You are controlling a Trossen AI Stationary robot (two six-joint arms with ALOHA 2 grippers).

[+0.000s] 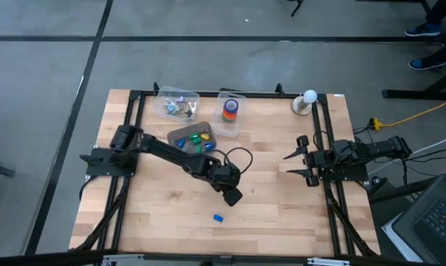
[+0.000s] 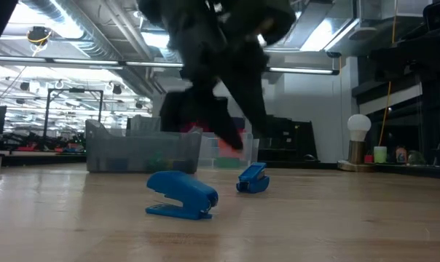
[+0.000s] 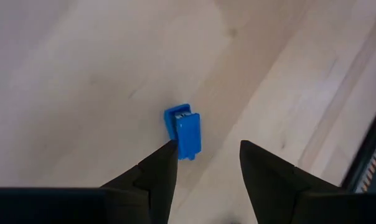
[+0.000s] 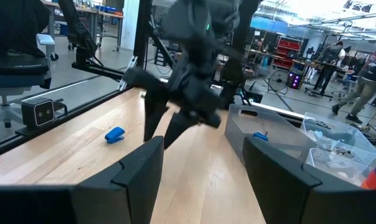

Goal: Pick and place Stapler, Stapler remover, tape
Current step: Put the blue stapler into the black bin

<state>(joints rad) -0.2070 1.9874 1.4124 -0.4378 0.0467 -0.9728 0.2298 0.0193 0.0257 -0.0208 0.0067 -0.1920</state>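
A small blue stapler lies flat on the wooden table toward its near edge; it also shows in the low view. A smaller blue claw-shaped staple remover rests on the table behind it. My left gripper hangs open above the table, pointing down, with the staple remover just ahead of its fingers. Stacked tape rolls, orange, red and green, sit in a clear bin at the far side. My right gripper waits open at the table's right.
Three clear bins stand at the far middle: one with mixed clutter, one with blue, yellow and green pieces, and the tape bin. A white ball on a stand is at the far right corner. Black rails run along both sides.
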